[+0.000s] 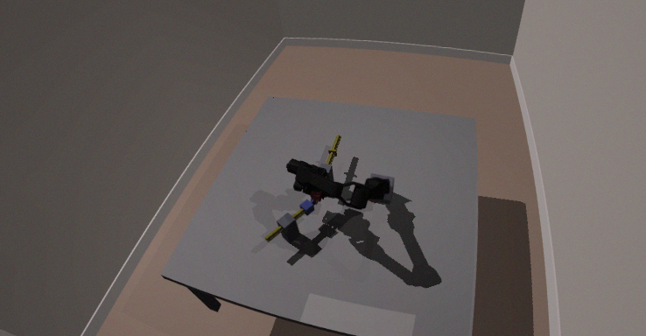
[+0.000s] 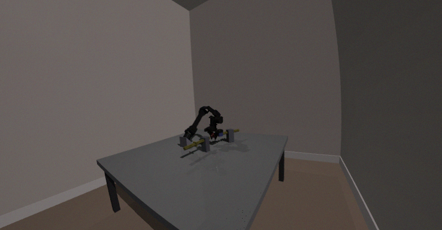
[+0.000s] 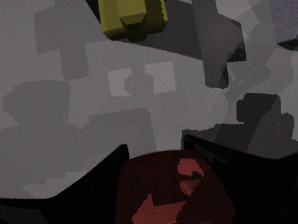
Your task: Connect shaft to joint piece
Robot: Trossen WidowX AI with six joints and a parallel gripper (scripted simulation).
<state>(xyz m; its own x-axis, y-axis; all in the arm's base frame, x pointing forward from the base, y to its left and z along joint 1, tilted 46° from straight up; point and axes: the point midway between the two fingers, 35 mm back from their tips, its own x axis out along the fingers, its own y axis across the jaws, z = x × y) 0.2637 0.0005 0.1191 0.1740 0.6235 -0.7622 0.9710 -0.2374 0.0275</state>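
Observation:
The red joint piece (image 1: 315, 196) (image 2: 212, 135) (image 3: 172, 192) sits between the fingers of my gripper (image 3: 156, 145), which is shut on it. Its opening is hard to make out. A blue part (image 1: 306, 206) (image 2: 220, 133) joins it to the first yellow shaft (image 1: 273, 234) (image 2: 236, 130), held in a grey block (image 1: 285, 220) (image 2: 230, 135). The second yellow shaft (image 1: 335, 143) (image 2: 189, 145), with a collar, passes through the other grey block (image 1: 326, 167) (image 2: 206, 144). A yellow shaft end (image 3: 132, 17) shows apart from the joint piece at the top of the wrist view.
The arm's base (image 1: 379, 188) stands on a pale plate right of the shafts in the top view. The grey table (image 1: 397, 139) (image 2: 173, 175) carries both blocks and dark arm shadows. A pale rectangle (image 1: 357, 313) lies at its near edge.

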